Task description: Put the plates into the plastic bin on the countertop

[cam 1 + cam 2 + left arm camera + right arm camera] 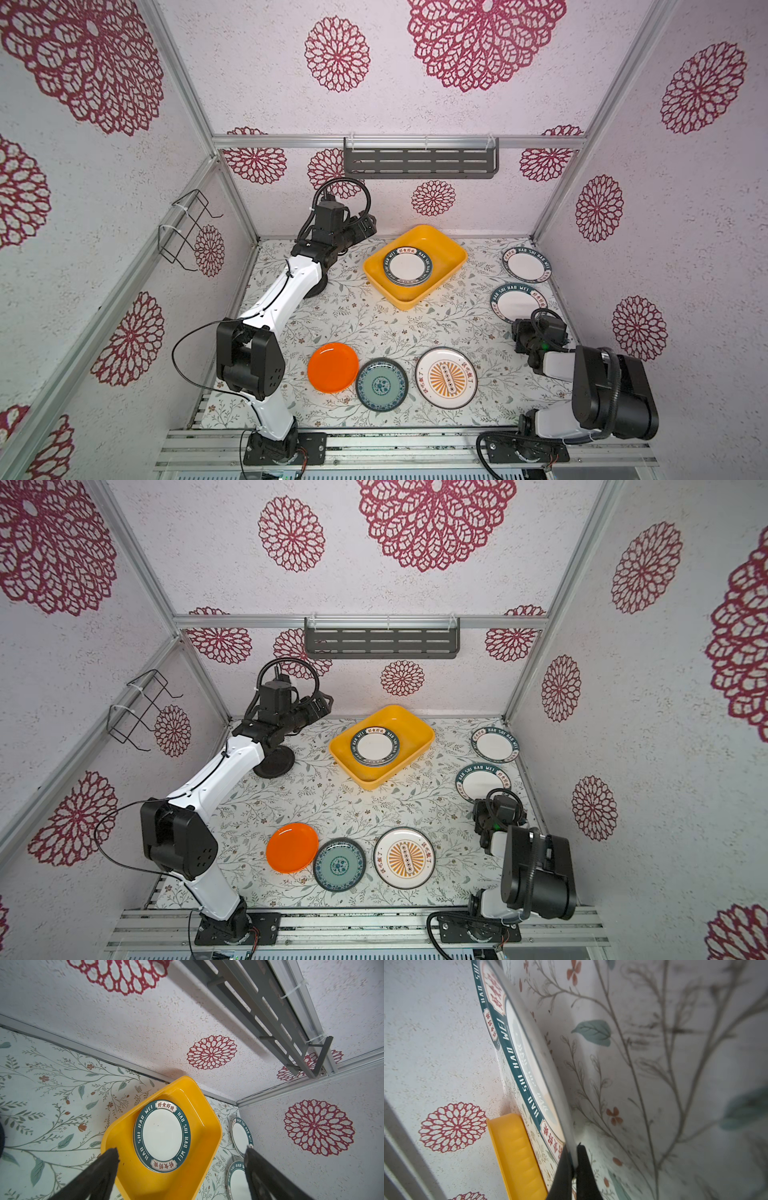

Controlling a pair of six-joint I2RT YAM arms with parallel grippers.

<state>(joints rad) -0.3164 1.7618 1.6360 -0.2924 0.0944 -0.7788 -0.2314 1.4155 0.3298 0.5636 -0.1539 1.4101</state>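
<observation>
Left of the bin (432, 243), the left gripper (181, 1151) hangs with its jaws wide apart, holding nothing. Inside the bin, a stack of lettered plates (409, 268) lies flat. Right of the bin, the right gripper (574, 1159) is clamped on the rim of another lettered plate (529, 1064). The plate looks stiff and glossy and probably slips easily, so a deep bite on the rim seems wise.

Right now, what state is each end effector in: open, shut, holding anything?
Left end effector: open, holding nothing.
Right end effector: shut on the rim of a lettered-rim plate.
</observation>
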